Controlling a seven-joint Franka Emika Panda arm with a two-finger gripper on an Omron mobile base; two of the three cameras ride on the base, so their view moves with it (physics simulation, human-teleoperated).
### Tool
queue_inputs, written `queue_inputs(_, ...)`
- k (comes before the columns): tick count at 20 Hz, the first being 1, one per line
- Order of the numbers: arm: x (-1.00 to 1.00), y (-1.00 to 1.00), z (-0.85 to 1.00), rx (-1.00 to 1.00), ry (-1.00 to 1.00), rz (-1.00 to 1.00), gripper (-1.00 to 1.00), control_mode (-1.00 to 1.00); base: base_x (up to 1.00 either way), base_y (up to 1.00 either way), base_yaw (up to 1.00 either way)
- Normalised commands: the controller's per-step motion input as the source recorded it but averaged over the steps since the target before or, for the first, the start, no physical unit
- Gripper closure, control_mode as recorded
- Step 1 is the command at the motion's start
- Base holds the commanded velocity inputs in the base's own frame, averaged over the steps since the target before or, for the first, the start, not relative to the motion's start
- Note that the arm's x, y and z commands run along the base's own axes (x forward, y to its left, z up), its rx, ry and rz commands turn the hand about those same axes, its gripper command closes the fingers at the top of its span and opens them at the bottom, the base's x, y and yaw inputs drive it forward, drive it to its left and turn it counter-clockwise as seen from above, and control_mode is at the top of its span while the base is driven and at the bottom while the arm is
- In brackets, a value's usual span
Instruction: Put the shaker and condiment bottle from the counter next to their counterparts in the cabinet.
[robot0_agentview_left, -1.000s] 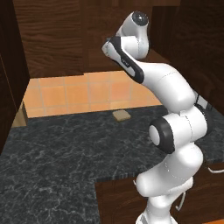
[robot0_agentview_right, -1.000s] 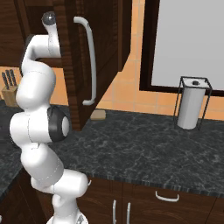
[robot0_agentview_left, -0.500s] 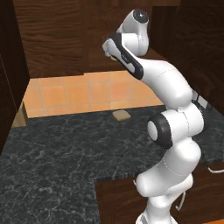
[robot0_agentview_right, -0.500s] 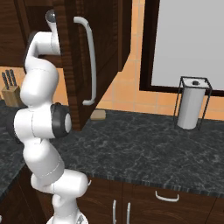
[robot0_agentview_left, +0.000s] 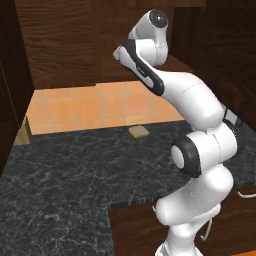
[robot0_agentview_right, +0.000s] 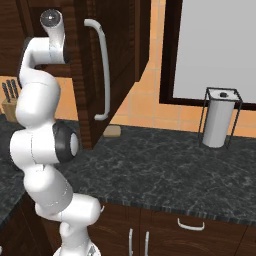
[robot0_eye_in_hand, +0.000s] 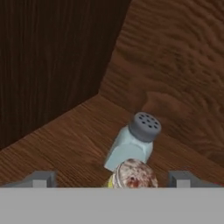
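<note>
Since we're reaching into the cabinet (robot0_eye_in_hand: 175, 65), status by item:

shaker: yellow body with speckled silvery cap (robot0_eye_in_hand: 132, 175), low centre of the hand view, between the two finger tips and just in front of the grey-blue shaker (robot0_eye_in_hand: 133, 142). Touching it or just short of it, we can't tell.
gripper: (robot0_eye_in_hand: 111, 180) tips stand either side of the cap, apart. The contact points sit below the frame edge, so we can't tell whether we're clamped on the shaker or already off it.
shelf: wood shelf (robot0_eye_in_hand: 65, 144) under both shakers, back corner of the cabinet just behind.
step: we judge this as placing the shaker beside its counterpart.
how: set it flat on the shelf, release with no side push so the grey-blue one doesn't tip, then back straight out.
bottle: not located in these frames.
hand view gives: both shakers and the shelf.
base views give: arm (robot0_agentview_left: 195, 110) raised up into the cabinet, counter (robot0_agentview_left: 75, 170), door handle (robot0_agentview_right: 102, 70), knife block (robot0_agentview_right: 10, 100), paper-towel holder (robot0_agentview_right: 220, 120), small tan block (robot0_agentview_left: 139, 131) by the backsplash.
</note>
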Motion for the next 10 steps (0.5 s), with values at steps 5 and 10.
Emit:
queue_inputs(5,-0.67,0.02,0.09,-0.04,-0.26,0.04,-1.00,-1.00,0.00,0.00,0.00)
queue_inputs(10,-1.00,0.00,-0.46,0.03,-0.26,0.00,-1.00,-1.00,0.00,0.00,0.00)
